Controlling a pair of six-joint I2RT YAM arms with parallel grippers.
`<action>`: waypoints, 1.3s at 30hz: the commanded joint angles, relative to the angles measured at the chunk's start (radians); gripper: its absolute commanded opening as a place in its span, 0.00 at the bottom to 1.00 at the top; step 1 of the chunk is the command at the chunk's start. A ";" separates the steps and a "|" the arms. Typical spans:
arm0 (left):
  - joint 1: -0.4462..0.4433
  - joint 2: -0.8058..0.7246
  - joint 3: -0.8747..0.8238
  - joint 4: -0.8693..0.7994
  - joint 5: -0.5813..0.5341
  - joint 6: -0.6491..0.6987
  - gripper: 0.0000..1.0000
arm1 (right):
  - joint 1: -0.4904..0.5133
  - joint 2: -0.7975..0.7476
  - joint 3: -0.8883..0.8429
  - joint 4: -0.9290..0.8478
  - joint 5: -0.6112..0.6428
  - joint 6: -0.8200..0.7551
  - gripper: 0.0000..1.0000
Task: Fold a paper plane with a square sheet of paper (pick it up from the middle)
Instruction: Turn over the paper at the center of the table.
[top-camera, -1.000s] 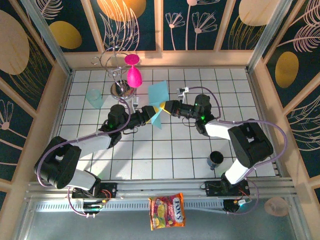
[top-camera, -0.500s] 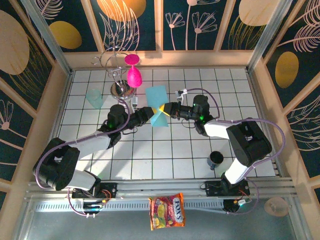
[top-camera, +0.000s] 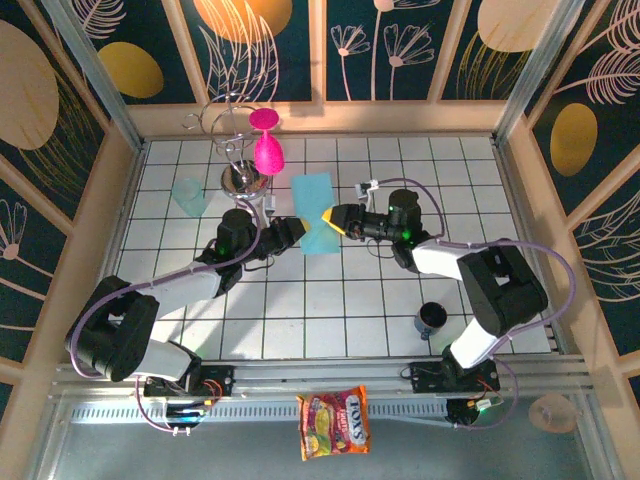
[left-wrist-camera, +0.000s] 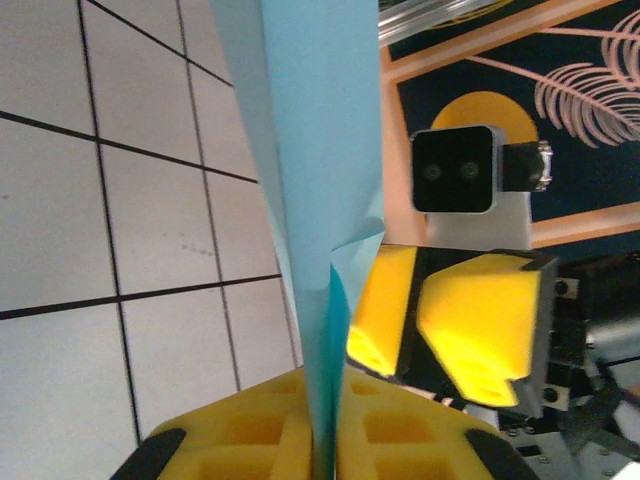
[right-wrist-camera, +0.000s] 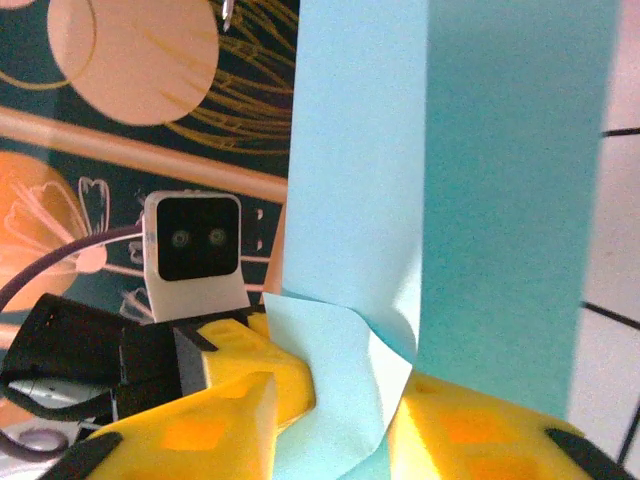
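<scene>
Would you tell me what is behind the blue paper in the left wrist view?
The right claw, fingers apart, by the crumpled edge of the blue paper, plus table. The sheet hides part of it.

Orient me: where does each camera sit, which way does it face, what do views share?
Top external: above, behind the bases, looking down at the table; both arms, left gripper and right gripper flanking the paper.
Left wrist: looks past own fingers at paper and right gripper.
Right wrist: past own fingers toward left gripper.
Shared: the paper.
</scene>
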 joint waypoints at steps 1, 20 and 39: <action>0.005 -0.017 0.051 -0.095 -0.043 0.084 0.10 | -0.039 -0.077 -0.023 -0.111 0.069 -0.077 0.40; -0.111 0.142 0.606 -1.180 -0.993 0.535 0.07 | -0.093 -0.314 0.018 -0.683 0.621 -0.356 0.41; -0.290 0.550 0.769 -1.071 -0.839 0.455 0.16 | -0.183 -0.373 -0.072 -0.706 0.686 -0.316 0.39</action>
